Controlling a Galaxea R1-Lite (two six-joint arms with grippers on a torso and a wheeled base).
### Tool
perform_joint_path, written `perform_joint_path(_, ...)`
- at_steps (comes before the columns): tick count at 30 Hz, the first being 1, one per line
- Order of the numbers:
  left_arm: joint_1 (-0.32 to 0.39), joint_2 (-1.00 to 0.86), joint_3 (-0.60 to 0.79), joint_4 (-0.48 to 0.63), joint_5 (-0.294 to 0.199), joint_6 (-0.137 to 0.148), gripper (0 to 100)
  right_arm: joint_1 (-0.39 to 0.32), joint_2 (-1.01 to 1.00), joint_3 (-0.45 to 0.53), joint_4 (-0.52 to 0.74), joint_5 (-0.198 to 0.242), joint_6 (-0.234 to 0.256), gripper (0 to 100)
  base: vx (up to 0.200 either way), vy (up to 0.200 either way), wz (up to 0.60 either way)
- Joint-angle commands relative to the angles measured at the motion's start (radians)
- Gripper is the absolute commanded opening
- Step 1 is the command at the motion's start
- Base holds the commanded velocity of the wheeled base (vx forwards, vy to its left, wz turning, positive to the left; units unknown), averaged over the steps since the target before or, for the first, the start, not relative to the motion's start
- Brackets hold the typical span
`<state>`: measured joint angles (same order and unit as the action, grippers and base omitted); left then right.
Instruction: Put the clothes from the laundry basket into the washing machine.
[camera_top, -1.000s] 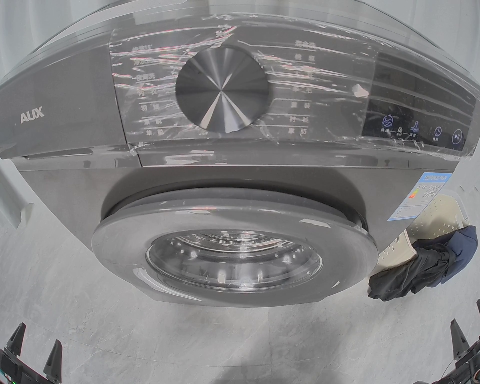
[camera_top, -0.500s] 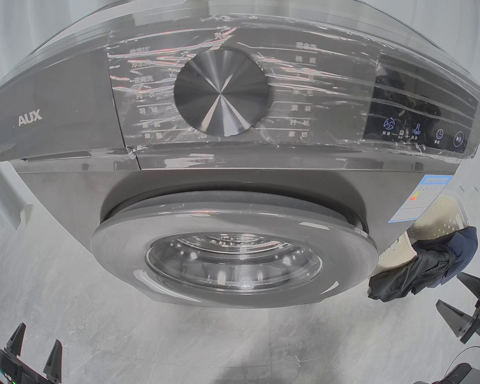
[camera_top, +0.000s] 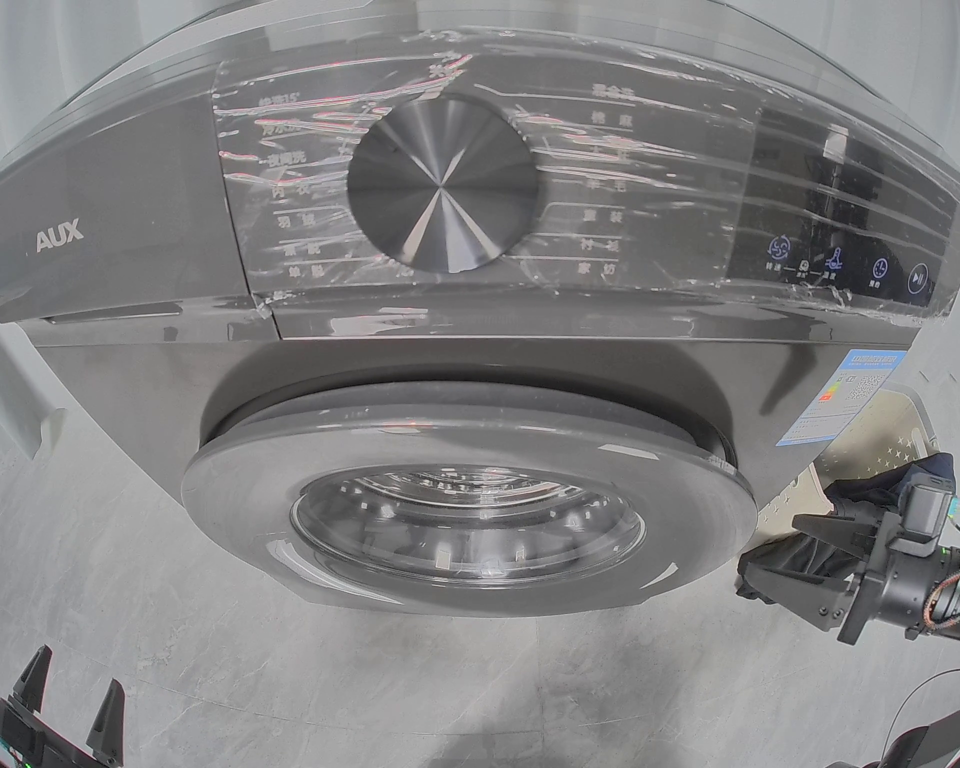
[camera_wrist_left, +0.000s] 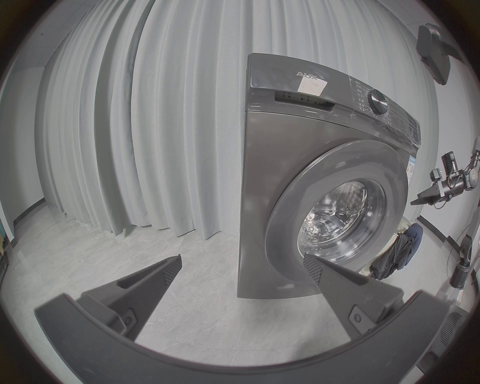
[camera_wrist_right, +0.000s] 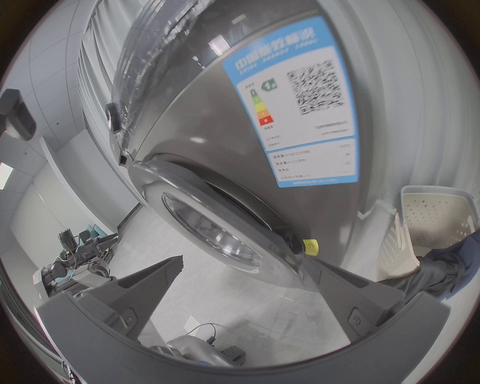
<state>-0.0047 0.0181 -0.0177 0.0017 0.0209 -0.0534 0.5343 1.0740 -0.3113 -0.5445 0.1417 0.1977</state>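
While the washing machine (camera_top: 470, 400) sat closed, the right gripper (camera_top: 770, 550) and left gripper (camera_top: 78, 668) gaped empty.
Clothes (camera_top: 935, 470) draped the laundry basket (camera_top: 880, 430) just behind the right gripper, perhaps touching it, well apart from the left.

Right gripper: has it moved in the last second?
Yes. The right gripper has swung toward the washing machine door, now in front of the dark clothes.

The shut door (camera_top: 468, 500) of the washing machine (camera_top: 130, 230) bars the drum, just left of the right end effector (camera_top: 770, 552). Beyond that end effector stand the laundry basket (camera_top: 880, 440) and draped clothes (camera_wrist_right: 435, 275). Open floor (camera_top: 300, 670) lies beneath it.
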Motion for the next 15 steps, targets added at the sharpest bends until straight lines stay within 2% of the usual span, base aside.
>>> perform_joint_path(1,0.0,-0.017,0.018,0.0,0.001,0.0,100,0.016,0.162,-0.035,-0.052,-0.01,0.0,100,0.0,0.0,0.0)
perform_joint_path(10,0.0,-0.017,0.018,0.0,0.001,0.0,100,0.026,0.265,-0.084,-0.114,-0.008,-0.004,100,0.0,0.0,0.0)
perform_joint_path(15,0.0,-0.017,0.018,0.0,-0.001,0.0,100,0.046,0.259,-0.055,-0.104,-0.007,-0.004,100,0.0,0.0,0.0)
